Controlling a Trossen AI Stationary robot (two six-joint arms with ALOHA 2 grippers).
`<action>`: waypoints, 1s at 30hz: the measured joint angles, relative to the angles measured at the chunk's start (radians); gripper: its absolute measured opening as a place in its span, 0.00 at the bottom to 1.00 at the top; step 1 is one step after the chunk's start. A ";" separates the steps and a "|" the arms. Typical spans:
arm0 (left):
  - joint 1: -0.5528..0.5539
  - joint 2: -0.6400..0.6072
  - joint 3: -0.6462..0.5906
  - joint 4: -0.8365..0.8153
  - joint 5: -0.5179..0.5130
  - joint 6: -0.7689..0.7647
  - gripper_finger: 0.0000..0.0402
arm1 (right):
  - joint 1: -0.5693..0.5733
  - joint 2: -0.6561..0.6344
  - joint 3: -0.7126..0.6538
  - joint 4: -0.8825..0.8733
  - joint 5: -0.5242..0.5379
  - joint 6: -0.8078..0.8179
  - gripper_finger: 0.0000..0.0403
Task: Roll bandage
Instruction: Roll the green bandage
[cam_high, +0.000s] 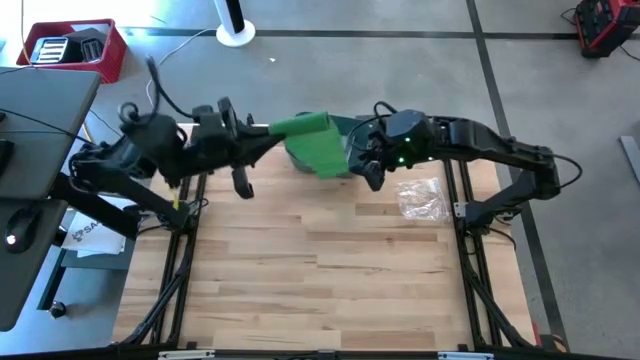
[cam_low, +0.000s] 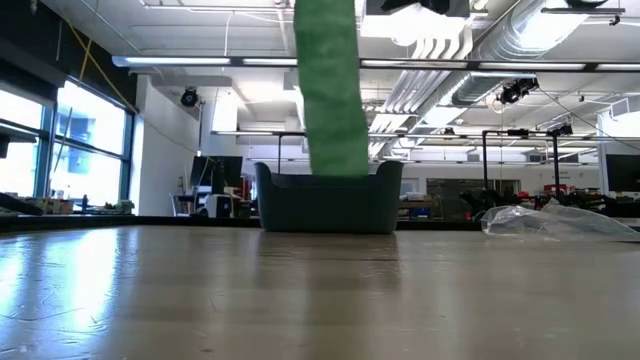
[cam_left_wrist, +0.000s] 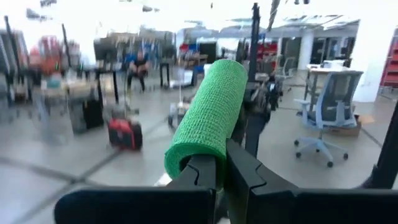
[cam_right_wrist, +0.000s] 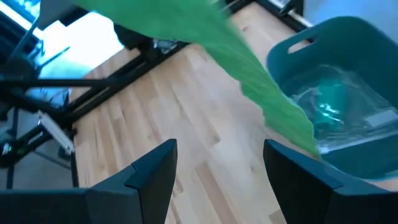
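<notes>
A green bandage (cam_high: 305, 128) is partly rolled. Its rolled part (cam_left_wrist: 208, 118) sticks out ahead of my left gripper (cam_left_wrist: 221, 167), which is shut on it high above the table's far middle. A loose green strip (cam_low: 330, 90) hangs from the roll and drops behind the near wall of a teal bin (cam_low: 325, 205). My right gripper (cam_right_wrist: 217, 152) stands open just right of the strip (cam_right_wrist: 249, 68), above the bin (cam_right_wrist: 339, 93), touching nothing. In the high view the right gripper (cam_high: 366, 165) sits beside the green cloth. My left gripper pinches the near end of the rolled part (cam_left_wrist: 186, 163) between its two fingers. The fingers come level from the table's left and lie along the roll, which juts out past them. The roll is lifted clear, and the unrolled strip (cam_high: 322, 158) hangs slack below it toward the bin.
The teal bin (cam_high: 345, 128) stands at the table's far middle and holds a clear-wrapped item (cam_right_wrist: 329, 112). A crumpled clear plastic bag (cam_high: 420, 197) lies on the wooden table at the right. The near half of the table (cam_high: 320, 290) is bare wood.
</notes>
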 joint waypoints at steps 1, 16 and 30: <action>-0.001 0.023 0.048 -0.011 0.014 0.027 0.00 | 0.002 -0.005 0.000 0.000 0.007 0.004 0.58; -0.050 0.165 0.473 -0.213 0.069 0.213 0.01 | 0.262 -0.050 0.010 0.212 0.164 0.078 0.58; -0.041 0.184 0.494 -0.476 0.043 0.129 0.01 | 0.357 0.091 0.444 0.551 0.226 -0.391 0.58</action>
